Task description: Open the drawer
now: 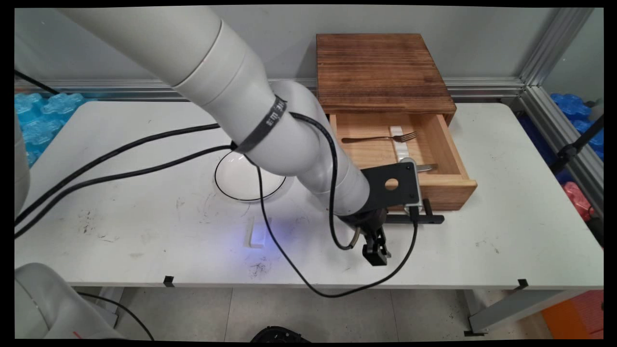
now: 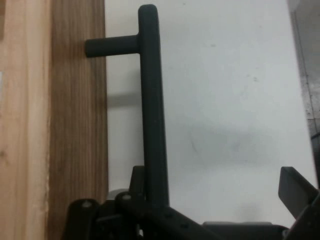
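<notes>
A white bowl (image 1: 236,180) is seen at the left, well apart from the rest. Further right, the gripper (image 1: 377,254) is held spread with one finger hooked behind the black handle (image 2: 150,100) of the open drawer (image 1: 448,190). 1 fork (image 1: 381,139) is seen inside. Likely risk: with the bar hooked like that, it gets dragged along by any sideways drift and the drawer is shoved askew.

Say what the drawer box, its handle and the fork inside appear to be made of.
Drawer box: wood, dark stained top, paler inside; grain shows.
Handle: matte black bar, probably painted metal, possibly plastic.
Fork: looks like metal, grey and slightly shiny.
</notes>
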### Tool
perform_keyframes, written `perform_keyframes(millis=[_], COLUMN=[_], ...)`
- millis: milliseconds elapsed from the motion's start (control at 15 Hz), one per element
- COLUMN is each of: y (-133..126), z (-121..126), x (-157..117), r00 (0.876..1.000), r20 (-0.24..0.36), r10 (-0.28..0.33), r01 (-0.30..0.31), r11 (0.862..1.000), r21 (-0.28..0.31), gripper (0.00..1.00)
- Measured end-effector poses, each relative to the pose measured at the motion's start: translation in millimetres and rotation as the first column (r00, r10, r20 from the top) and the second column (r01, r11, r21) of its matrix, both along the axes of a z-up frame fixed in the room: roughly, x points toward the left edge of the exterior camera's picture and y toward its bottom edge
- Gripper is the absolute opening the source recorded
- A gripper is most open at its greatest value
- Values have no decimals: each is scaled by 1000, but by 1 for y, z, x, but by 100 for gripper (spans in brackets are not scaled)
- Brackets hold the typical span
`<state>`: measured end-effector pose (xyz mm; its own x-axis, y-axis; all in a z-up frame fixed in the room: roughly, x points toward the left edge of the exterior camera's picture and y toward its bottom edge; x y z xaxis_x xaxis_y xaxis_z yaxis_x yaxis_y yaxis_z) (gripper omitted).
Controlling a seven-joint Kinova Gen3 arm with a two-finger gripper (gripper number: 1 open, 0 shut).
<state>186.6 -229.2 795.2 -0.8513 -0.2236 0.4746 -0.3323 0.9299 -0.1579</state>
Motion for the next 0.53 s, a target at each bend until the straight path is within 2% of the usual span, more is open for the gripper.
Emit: perform_keyframes(millis=[533], y=[17], z=[3], x=[-2], r00=[1000], r20=[-1], r10=[-13], r01=[13], r11=[1000], r21=[15], gripper=[100])
